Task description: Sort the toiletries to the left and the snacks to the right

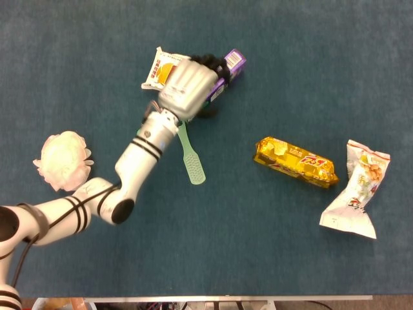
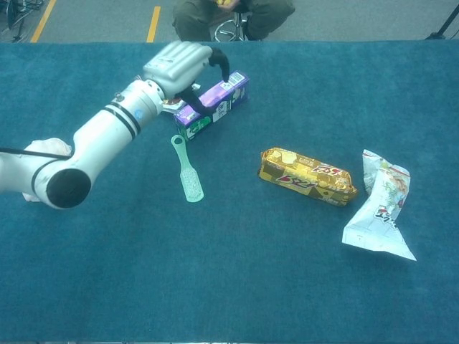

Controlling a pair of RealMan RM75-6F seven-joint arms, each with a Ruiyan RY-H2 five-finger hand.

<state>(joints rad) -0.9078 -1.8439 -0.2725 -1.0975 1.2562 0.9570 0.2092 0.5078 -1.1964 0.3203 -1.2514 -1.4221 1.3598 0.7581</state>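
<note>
My left hand [image 1: 187, 84] [image 2: 179, 64] reaches across the far middle of the table and is open above the purple toiletry box [image 1: 233, 60] [image 2: 214, 102], fingers over its top and thumb over its near side. The hand hides most of the box in the head view. A small white snack packet [image 1: 159, 67] lies just left of the hand. A green foot file lies flat below the forearm. A pale pink bath pouf [image 1: 62, 160] [image 2: 44, 151] sits at the left. My right hand is not visible in either view.
A gold snack pack [image 1: 295, 161] [image 2: 307, 175] and a white snack bag [image 1: 356, 190] [image 2: 379, 208] lie on the right of the blue table [image 1: 213, 258]. In the chest view a seated person [image 2: 233, 14] is beyond the far edge.
</note>
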